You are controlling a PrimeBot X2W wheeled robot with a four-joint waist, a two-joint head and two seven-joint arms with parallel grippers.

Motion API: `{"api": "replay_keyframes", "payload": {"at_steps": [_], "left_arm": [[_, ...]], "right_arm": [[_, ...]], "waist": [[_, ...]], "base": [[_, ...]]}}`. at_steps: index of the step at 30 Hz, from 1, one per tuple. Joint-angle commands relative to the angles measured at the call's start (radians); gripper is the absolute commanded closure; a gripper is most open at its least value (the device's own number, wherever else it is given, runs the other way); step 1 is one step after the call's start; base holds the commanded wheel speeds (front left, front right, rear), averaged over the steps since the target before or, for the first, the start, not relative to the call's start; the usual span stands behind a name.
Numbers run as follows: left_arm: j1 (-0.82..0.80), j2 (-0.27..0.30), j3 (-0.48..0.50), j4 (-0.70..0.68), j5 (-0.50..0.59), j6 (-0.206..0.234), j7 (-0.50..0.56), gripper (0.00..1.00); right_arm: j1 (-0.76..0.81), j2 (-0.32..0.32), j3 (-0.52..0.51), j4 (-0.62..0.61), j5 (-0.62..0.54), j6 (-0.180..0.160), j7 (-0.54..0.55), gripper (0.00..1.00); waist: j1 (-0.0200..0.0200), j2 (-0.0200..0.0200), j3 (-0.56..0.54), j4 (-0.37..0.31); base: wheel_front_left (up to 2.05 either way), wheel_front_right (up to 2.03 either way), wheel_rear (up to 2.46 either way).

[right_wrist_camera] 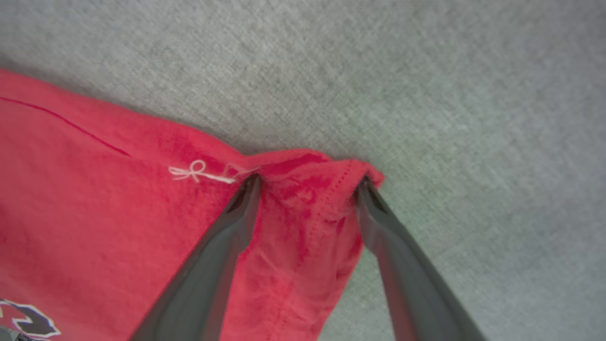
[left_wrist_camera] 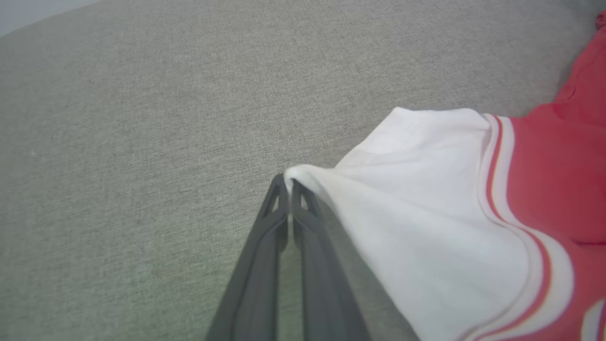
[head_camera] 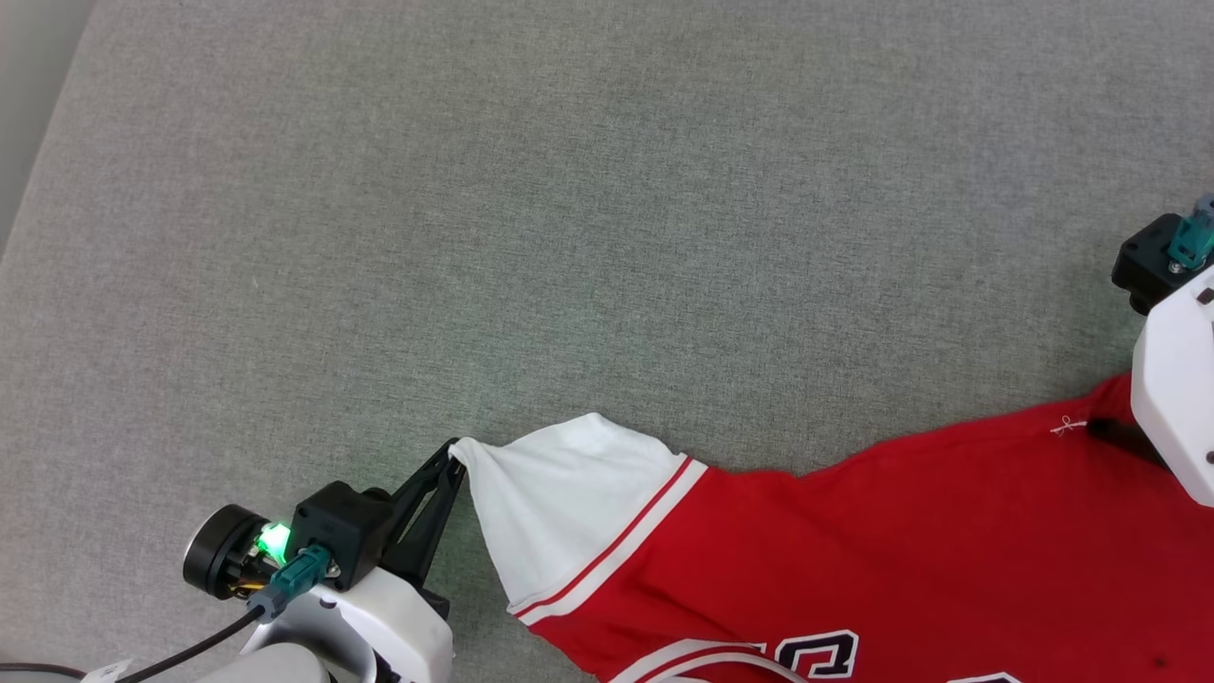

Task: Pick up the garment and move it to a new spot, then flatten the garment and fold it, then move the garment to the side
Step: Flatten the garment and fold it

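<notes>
Closest to the robot, the garment lies spread on the grey cloth surface, its red body running off the near edge with a bit of dark, white-edged lettering showing. At the near left, the left gripper has its two dark fingers pinched tight together on the very tip of the white sleeve, which is drawn out to a point towards it. Over on the right, the right gripper stands with its fingers spread wide, straddling a bunched red hem corner, tips touching the cloth on either side, just beside a small white thread. Beyond both, bare grey fabric stretches away.
</notes>
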Motion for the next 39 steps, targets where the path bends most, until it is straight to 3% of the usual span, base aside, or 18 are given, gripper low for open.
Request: {"api": "replay_keyframes", "payload": {"at_steps": [1, 3, 5, 15, 24, 30, 39], "left_arm": [[-0.004, -0.004, 0.002, 0.004, 0.004, 0.0, -0.005, 1.0], [0.002, -0.006, 0.004, 0.011, 0.002, -0.001, -0.007, 1.0], [0.009, -0.006, 0.006, 0.018, -0.005, -0.001, -0.009, 1.0], [0.019, 0.019, -0.002, 0.045, -0.008, -0.016, -0.003, 1.0], [-0.121, 0.044, 0.03, 0.035, 0.045, -0.033, 0.036, 1.0], [-0.316, 0.042, 0.087, 0.048, 0.095, -0.078, 0.071, 1.0], [-0.662, -0.06, 0.14, 0.182, 0.175, -0.179, 0.113, 1.0]], "right_arm": [[0.022, 0.012, 0.043, 0.033, 0.008, -0.001, -0.007, 0.0], [0.031, 0.011, 0.071, 0.049, 0.02, -0.001, -0.026, 0.0], [0.022, 0.009, 0.093, 0.05, 0.03, -0.001, -0.052, 1.0], [-0.042, 0.005, 0.094, 0.043, 0.079, -0.001, -0.274, 1.0], [-0.061, -0.048, 0.032, -0.013, 0.085, -0.001, -0.45, 1.0], [-0.136, -0.038, -0.038, -0.043, 0.042, -0.001, -0.514, 1.0], [-0.303, 0.038, -0.141, -0.012, -0.09, -0.001, -0.602, 1.0]], "waist": [[0.0, 0.0, 0.005, 0.005], [0.0, 0.0, 0.004, 0.005], [0.0, 0.0, -0.005, 0.0], [0.0, 0.0, -0.158, -0.054], [0.0, 0.0, -0.281, -0.098], [0.0, 0.0, -0.282, -0.13], [0.0, 0.0, -0.171, -0.16]], "base": [[0.0, 0.0, 0.0], [0.0, 0.0, 0.0], [0.0, 0.0, 0.0], [0.0, 0.0, 0.0], [0.0, 0.0, 0.0], [0.0, 0.0, 0.0], [0.0, 0.0, 0.0]]}}
